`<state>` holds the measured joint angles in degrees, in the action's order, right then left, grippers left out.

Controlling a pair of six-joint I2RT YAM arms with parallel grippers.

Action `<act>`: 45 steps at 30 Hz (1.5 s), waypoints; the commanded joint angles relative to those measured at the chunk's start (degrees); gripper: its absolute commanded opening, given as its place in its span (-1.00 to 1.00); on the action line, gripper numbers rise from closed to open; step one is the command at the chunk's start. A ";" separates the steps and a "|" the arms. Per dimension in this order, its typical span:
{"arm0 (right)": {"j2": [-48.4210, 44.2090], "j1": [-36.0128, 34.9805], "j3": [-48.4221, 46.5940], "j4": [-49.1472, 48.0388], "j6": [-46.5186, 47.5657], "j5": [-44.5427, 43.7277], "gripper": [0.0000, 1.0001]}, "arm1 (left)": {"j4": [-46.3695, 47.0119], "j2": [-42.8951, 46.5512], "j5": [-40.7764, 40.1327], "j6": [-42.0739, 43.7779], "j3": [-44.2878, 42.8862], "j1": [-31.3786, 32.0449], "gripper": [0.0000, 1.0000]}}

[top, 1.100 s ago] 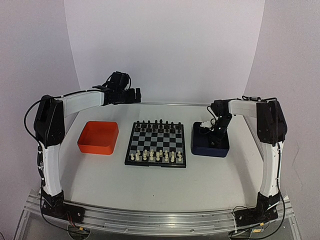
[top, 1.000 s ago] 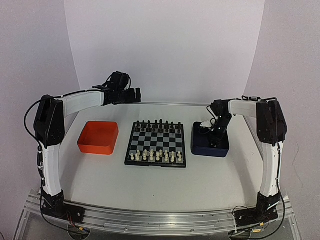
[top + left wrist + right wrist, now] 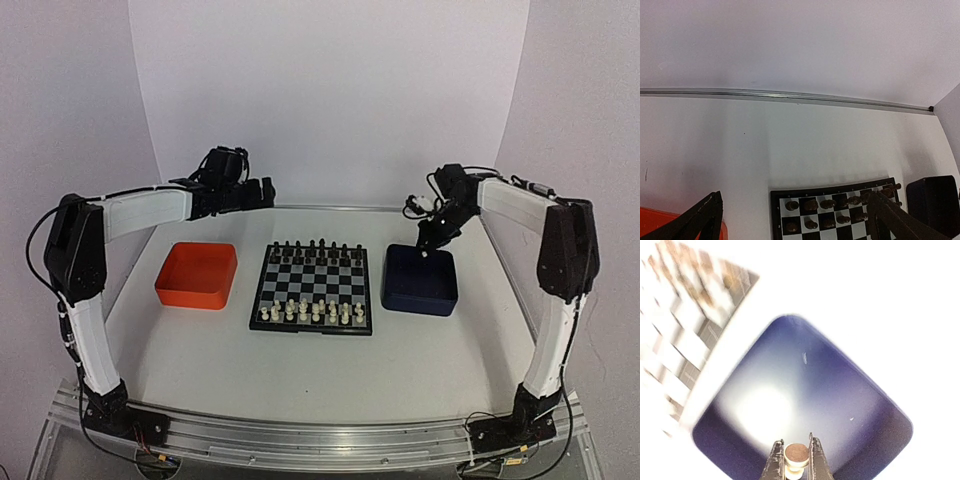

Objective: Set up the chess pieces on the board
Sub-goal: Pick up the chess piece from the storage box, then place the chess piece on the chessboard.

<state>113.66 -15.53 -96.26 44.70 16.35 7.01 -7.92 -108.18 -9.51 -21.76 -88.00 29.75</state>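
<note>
- While pinching a cream chess piece (image 3: 796, 454), right gripper (image 3: 428, 247) hangs over the blue tray (image 3: 420, 300).
- Left gripper (image 3: 268, 190) gapes wide beyond orange tray (image 3: 195, 298), near back edge (image 3: 790, 95).

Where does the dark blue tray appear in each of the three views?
Top external: the dark blue tray lies right of centre, just right of the board.
Left wrist: the dark blue tray is near the lower right corner.
Right wrist: the dark blue tray fills the middle.
Shared landmark: the board.

Glossy dark blue tray (image 3: 420, 304); matt white table (image 3: 320, 372); smooth-faced board (image 3: 313, 283).
</note>
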 commanded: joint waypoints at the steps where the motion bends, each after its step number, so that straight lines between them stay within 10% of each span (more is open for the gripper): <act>1: -13.04 -0.24 8.07 -21.84 -41.32 6.14 -1.00 | 15.98 12.33 5.43 2.91 9.44 2.25 0.99; 7: -14.98 -4.16 23.69 -60.21 -83.43 5.28 -1.00 | 35.18 16.82 12.80 3.99 20.34 7.75 0.99; 13: -16.99 -11.64 26.32 -64.73 -92.68 -4.89 -1.00 | 43.02 11.33 18.89 3.21 20.19 12.20 0.98; 45: -22.10 -20.13 29.01 -62.28 -97.35 -7.47 -1.00 | 44.11 -6.86 27.05 -2.13 4.45 17.45 -0.16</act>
<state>92.95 -35.35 -67.18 -15.86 -80.25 -1.29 32.49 -114.33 16.91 -23.24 -80.53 46.96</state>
